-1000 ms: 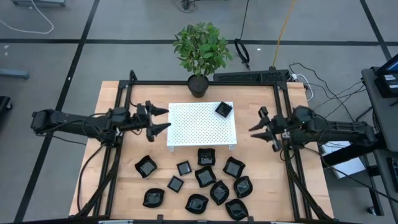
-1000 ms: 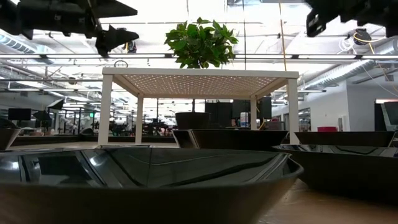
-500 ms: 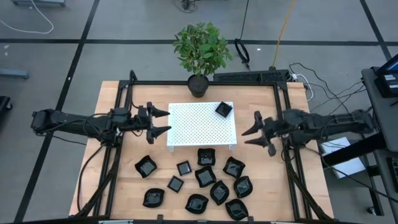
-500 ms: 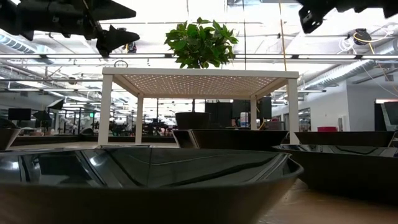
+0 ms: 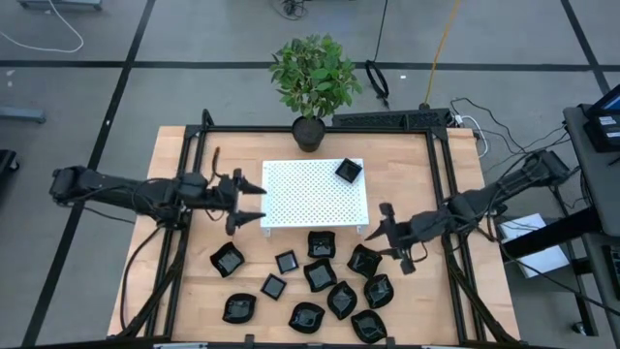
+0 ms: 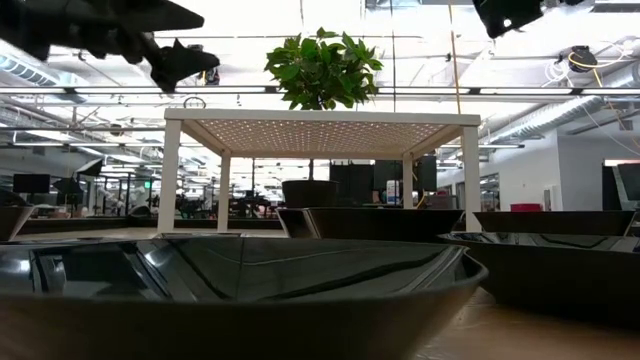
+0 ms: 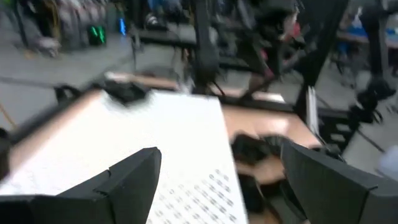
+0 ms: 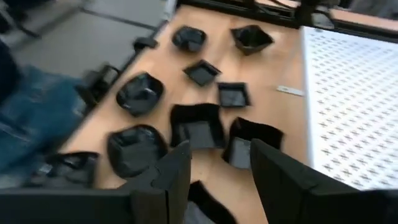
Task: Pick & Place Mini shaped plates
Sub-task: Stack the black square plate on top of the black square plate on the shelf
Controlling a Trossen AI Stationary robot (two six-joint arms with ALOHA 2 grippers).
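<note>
Several mini shaped plates [image 5: 320, 276], small glossy black dishes, lie scattered flat on the wooden table near its front edge. One more square plate [image 5: 349, 171] sits on the far right corner of the white perforated platform [image 5: 310, 199]. My right gripper [image 5: 387, 236] hovers open above the right end of the plate group, by the platform's near right corner. Its wrist view shows the plates [image 8: 199, 130] beyond the empty fingers [image 8: 177, 171]. My left gripper [image 5: 250, 202] hangs open in the air at the platform's left edge [image 7: 124, 137], nothing between its fingers.
A potted plant [image 5: 312, 78] stands behind the platform at the table's far edge. A black frame [image 5: 441, 194] runs along the table's sides. In the low view a plate [image 6: 230, 280] fills the foreground, with the platform [image 6: 320, 120] standing on legs behind it.
My right gripper has swung from beside the platform's right edge toward the table's near edge and leftward, tipping downward, and now hangs over the right end of the plate group. The plates have stayed where they were.
</note>
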